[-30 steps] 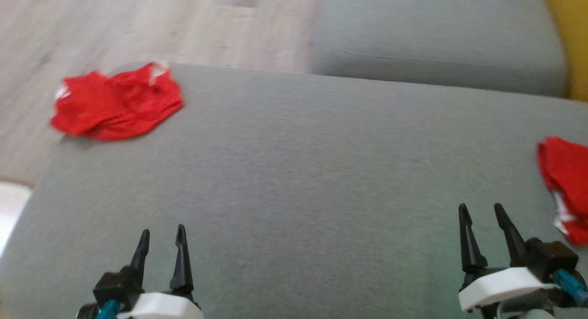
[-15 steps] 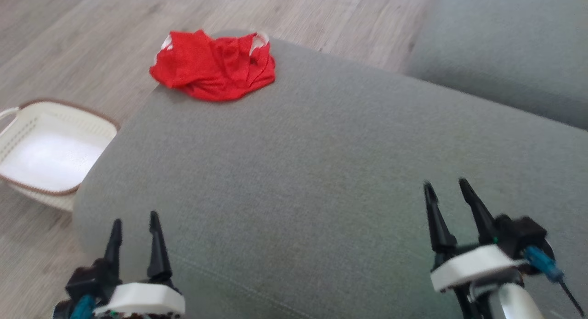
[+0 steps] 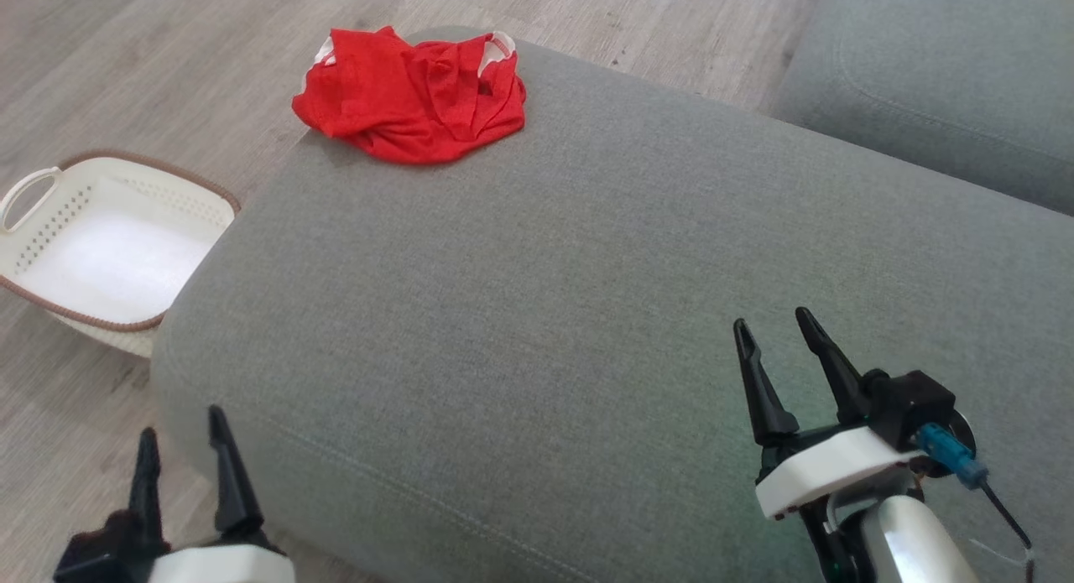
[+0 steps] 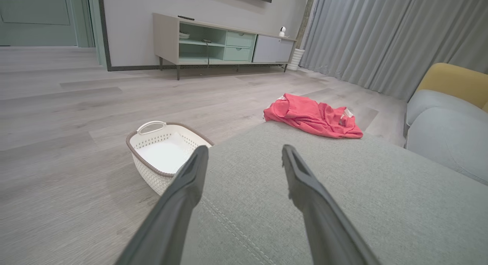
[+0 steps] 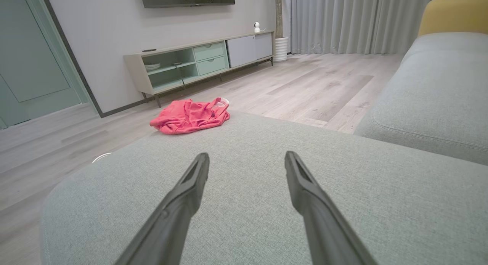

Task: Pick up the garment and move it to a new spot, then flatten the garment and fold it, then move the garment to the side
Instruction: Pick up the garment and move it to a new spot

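A crumpled red garment [image 3: 411, 96] with white trim lies at the far left corner of the grey sofa cushion [image 3: 545, 298]; it also appears as the red garment [image 4: 314, 115] in the left wrist view and the red garment [image 5: 190, 116] in the right wrist view. My left gripper [image 3: 180, 440] is open at the cushion's near left edge, with nothing between its fingers. My right gripper [image 3: 776, 331] is open over the near right of the cushion, also empty. Both are far from the garment.
A white perforated basket [image 3: 109, 247] with a brown rim stands on the wooden floor [image 3: 168, 54] left of the cushion. A second grey cushion [image 3: 948, 88] lies at the far right. A TV cabinet [image 4: 221, 44] stands against the far wall.
The head camera has swung left, bringing the basket into view and dropping a second red cloth off the right edge. Both grippers stayed open and empty.
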